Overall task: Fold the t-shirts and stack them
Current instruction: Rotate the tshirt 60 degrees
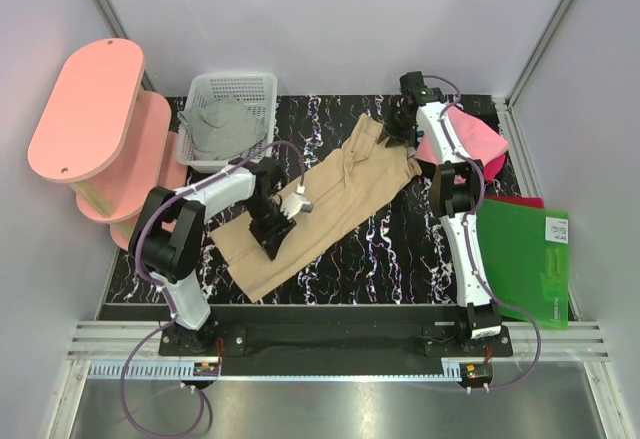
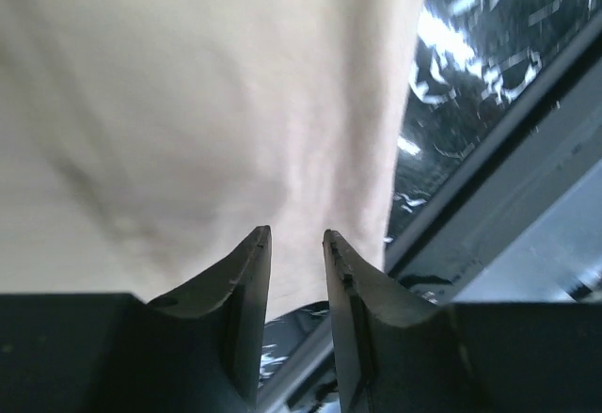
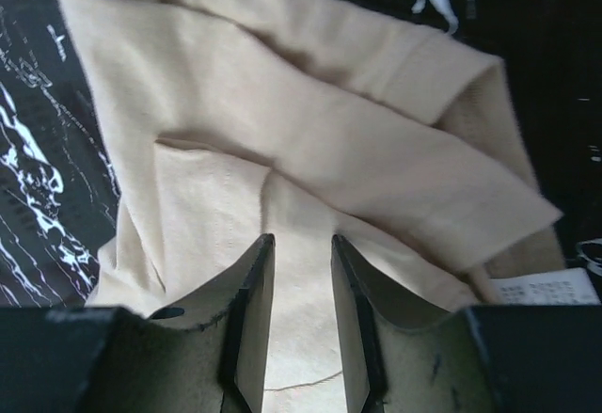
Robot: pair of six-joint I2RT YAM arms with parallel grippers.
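Left gripper (image 2: 296, 232) is hovering, slightly parted, over the tan t-shirt (image 1: 340, 194); right gripper (image 3: 302, 237) is meeting its far end (grip unclear).

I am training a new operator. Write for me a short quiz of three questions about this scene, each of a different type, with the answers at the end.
1. True or false: the grey t-shirt lies inside the white basket.
2. Fill in the missing word: the green sheet lies on the ___ arm's side of the table.
3. Which thing fills most of both wrist views?
A. grey t-shirt
B. tan t-shirt
C. green sheet

Key: 1 true; 2 right; 3 B.
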